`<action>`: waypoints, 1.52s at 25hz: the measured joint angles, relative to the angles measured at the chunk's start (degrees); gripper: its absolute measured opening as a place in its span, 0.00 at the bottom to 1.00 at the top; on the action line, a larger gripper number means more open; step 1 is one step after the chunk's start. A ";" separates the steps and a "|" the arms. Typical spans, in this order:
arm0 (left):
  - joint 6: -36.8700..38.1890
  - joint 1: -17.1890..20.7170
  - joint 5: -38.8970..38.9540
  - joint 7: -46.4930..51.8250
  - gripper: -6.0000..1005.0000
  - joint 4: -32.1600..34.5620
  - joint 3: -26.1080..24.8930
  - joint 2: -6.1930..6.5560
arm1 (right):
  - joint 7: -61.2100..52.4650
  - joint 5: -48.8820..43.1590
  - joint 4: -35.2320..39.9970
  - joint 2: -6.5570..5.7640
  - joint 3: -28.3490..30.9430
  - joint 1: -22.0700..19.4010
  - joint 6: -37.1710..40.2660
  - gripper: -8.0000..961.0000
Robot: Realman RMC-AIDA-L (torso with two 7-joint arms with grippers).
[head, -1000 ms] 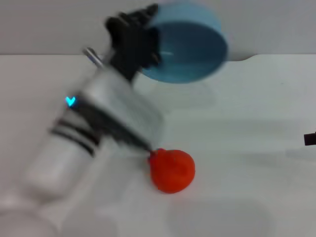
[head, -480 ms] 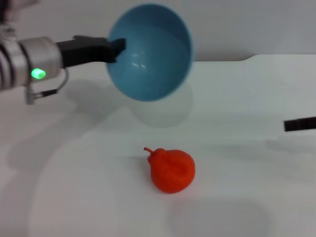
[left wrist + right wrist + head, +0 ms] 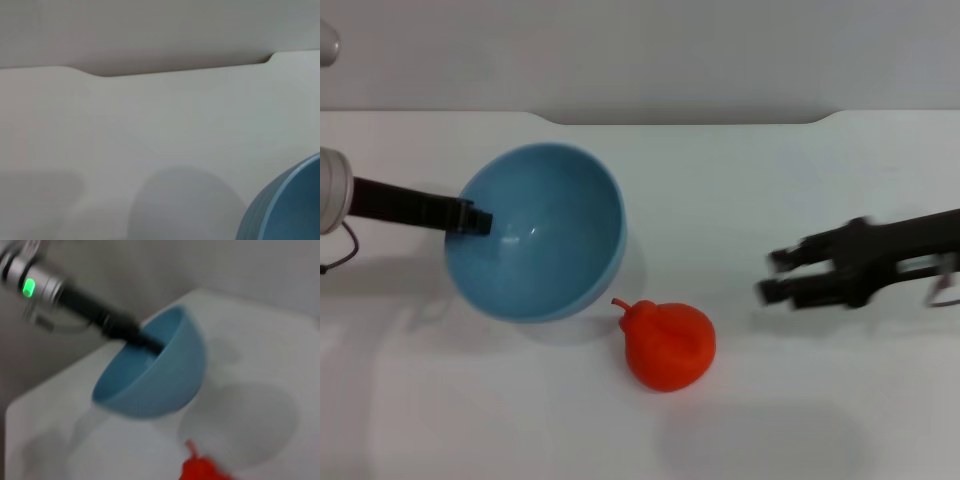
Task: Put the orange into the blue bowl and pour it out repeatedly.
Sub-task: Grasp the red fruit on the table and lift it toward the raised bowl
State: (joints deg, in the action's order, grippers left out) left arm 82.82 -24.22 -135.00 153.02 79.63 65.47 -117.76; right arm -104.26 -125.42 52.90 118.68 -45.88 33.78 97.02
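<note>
Head view: left gripper (image 3: 478,220) clamped on the rim of the blue bowl (image 3: 535,232), bowl tilted with its empty inside facing the camera; the orange (image 3: 666,343) lies on the white surface (image 3: 800,180) just beside the bowl; right gripper (image 3: 772,277) to the right, fingers apart, holding nothing. Left wrist view: only a bowl edge (image 3: 285,210) above the surface. Right wrist view: bowl (image 3: 155,375) held tilted, orange (image 3: 202,469) below it

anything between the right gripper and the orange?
Nothing. In the head view, only bare white table separates the right gripper, open, from the orange. The left gripper holds the blue bowl on the orange's other side.
</note>
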 joint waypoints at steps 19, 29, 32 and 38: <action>5.92 2.95 -4.92 3.77 0.00 6.08 -0.14 -0.01 | 0.53 8.79 -12.76 0.43 -31.48 9.28 -25.20 0.59; 5.79 2.14 -4.98 3.86 0.00 5.89 -0.15 -0.01 | 1.15 12.79 -17.93 0.52 -35.17 9.62 -28.54 0.57; 5.95 1.59 -5.00 3.78 0.00 5.86 -0.08 0.03 | 0.90 12.92 -18.74 0.70 -38.41 9.40 -30.30 0.57; 6.14 1.19 -5.01 3.58 0.00 5.75 -0.07 0.08 | 0.84 13.01 -18.48 0.75 -39.25 9.08 -31.07 0.54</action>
State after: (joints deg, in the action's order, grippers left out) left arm 88.96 -23.03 -140.01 156.60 85.37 65.39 -117.69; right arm -103.42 -112.41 34.42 119.44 -85.13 42.87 65.95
